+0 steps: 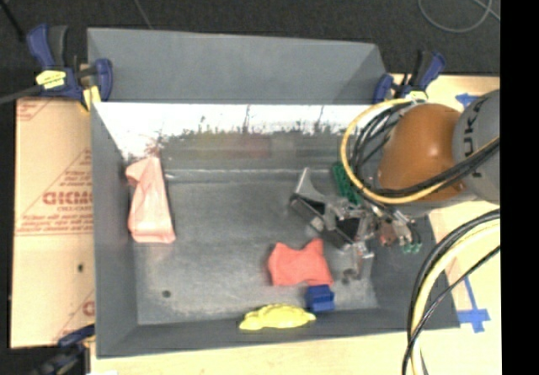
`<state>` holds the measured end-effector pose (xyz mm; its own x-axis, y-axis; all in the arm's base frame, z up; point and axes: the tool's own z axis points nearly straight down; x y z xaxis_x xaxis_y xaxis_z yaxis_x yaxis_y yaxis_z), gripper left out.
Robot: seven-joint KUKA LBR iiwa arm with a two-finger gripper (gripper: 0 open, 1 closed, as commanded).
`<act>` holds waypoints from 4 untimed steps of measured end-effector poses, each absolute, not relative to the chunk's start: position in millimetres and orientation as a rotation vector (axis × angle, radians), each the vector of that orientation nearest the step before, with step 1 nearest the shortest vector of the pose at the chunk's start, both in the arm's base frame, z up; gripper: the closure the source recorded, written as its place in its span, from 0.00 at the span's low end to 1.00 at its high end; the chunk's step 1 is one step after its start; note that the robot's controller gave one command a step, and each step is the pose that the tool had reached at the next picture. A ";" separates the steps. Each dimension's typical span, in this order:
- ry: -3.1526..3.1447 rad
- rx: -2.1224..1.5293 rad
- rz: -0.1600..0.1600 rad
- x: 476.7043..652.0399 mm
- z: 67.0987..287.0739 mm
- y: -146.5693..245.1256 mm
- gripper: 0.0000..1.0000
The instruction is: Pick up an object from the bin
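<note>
Gripper sits low over the right part of the bin, reaching in from the right. How far it's open: can't tell, because the wrist hardware and dark grey parts run together there. Can't tell whether it has hold of anything either.

Nearest thing is the red cloth, a crumpled coral-red piece flat on the bin floor, right of centre. It's just left of the gripper and slightly nearer (touching or just apart, can't say).

Blue block: small, just beside the cloth's near right corner, close to the near wall.
Yellow lump: flattish and crumpled, against the near wall, just left of the blue block.
Pink cloth bundle: long, lying along the left wall, well apart from the rest.

On the arm: an orange-brown cover with yellow and black cables looped around it.

Writing: dark letters on the grey arm link at the right edge, cut off and not readable whole.
</note>
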<state>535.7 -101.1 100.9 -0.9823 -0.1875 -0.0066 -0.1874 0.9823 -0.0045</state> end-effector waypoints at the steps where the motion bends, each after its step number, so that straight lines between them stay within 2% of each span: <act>1: 3.098 -0.473 -0.001 585.5 94.3 -101.6 0.00; 2: 3.118 -0.497 0.013 609.6 82.3 -109.2 0.00; 3: 3.069 -0.535 -0.012 566.6 81.4 -81.9 0.00; 4: 3.099 -0.524 0.008 532.2 73.1 -67.3 0.00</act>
<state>532.2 -67.3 73.1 -0.9444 -0.3288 0.0000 -0.3288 0.9444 0.0054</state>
